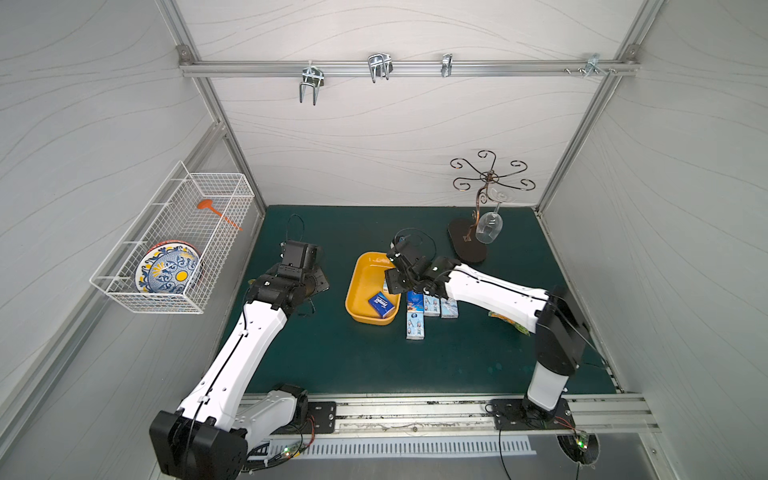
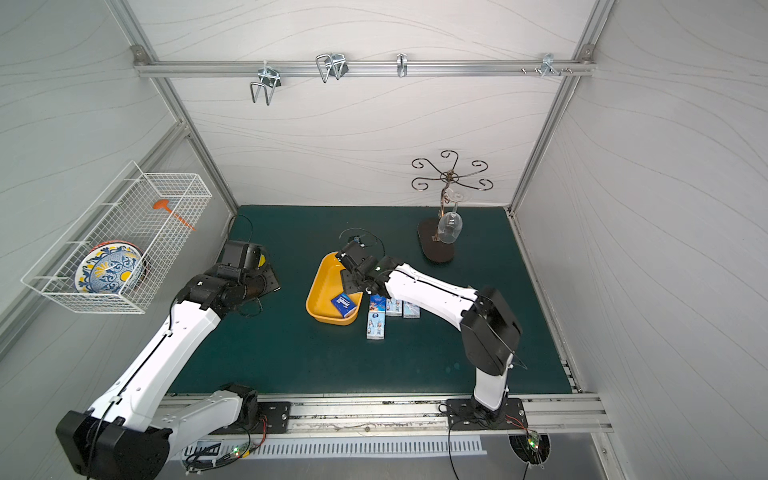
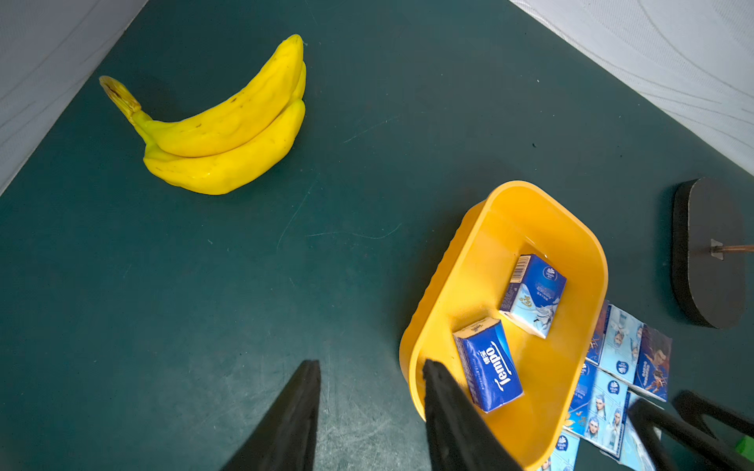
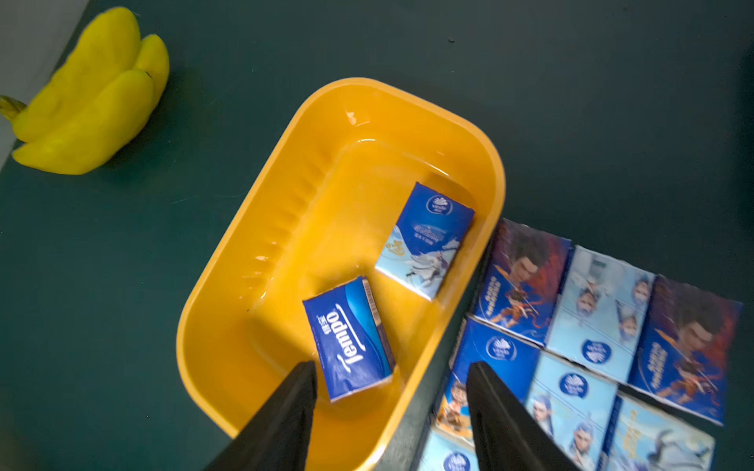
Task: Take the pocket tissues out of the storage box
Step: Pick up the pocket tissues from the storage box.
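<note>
The storage box (image 1: 360, 277) sits on the green mat (image 1: 332, 357) near the centre of the frame in both top views. Two pocket tissues (image 3: 532, 295) lie flat on its floor, apart from each other. The dark-blue packet (image 1: 381, 304) occupies the lower end of the box. The blue-and-white packet (image 4: 424, 240) lies nearer the middle, and the right arm covers most of it in the top views. Further packets (image 1: 431, 307) lie flat on the mat just beside the box, at its lower right. The right wrist view shows these outside packets (image 4: 599, 310) set edge to edge.

The right gripper (image 1: 392, 286) hangs over the right side of the box. Its jaws stand wide apart and nothing is between them. One finger (image 4: 285, 412) lies over the box floor, close to the dark-blue packet, and the other over the outside packets.

The left gripper (image 3: 369, 363) stands left of the box in the top views, apart from every packet. Its jaws are parted by a narrower gap and hold nothing.

A bunch of bananas (image 3: 228, 134) lies on the mat near the left gripper. A snack bag (image 1: 509, 322) shows partly behind the right arm, at the right of the frame
</note>
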Robot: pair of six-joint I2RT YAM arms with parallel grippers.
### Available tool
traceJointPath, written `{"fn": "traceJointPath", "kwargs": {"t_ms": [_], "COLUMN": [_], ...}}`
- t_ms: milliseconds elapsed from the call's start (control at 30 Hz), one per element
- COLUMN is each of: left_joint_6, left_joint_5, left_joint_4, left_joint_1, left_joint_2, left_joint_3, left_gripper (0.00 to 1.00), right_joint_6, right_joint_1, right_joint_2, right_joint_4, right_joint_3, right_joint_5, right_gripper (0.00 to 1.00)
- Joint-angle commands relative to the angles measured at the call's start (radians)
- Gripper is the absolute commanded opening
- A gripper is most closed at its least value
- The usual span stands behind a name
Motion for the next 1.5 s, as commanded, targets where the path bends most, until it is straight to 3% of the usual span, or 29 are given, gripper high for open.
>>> {"fn": "traceJointPath", "kwargs": {"t_ms": [0,300,733,1233,1467], "left_joint_6": [-0.003,0.006,0.023,0.018,0.016], "left_joint_5": [0.007,-0.007,-0.019,-0.023,-0.024], "left_joint_4": [0.043,0.029,-0.013,-0.018,-0.018], "left_joint_1": [-0.011,-0.011,-0.011,-0.011,-0.011], "left_joint_2": [0.016,-0.014,-0.061,-0.062,-0.067], "left_joint_3": [0.004,0.015,0.042,0.051,0.053], "left_gripper": [0.45,0.46,0.46,0.46,0.46], "right_joint_6": [-0.032,-0.026,0.044,0.068,0.044], "right_joint_1": [0.015,0.04,0.013,-0.013,0.005], "right_joint_2": [0.094,0.356,0.528,0.535,0.451], "right_joint_4": [-0.101,-0.265,-0.307,-0.187,-0.095], "right_joint_3": [0.096,0.391,0.506,0.433,0.377], "right_joint_5": [0.049,0.13,0.185,-0.004,-0.026], "right_gripper": [0.64,0.63,0.55,0.11,0.03]}}
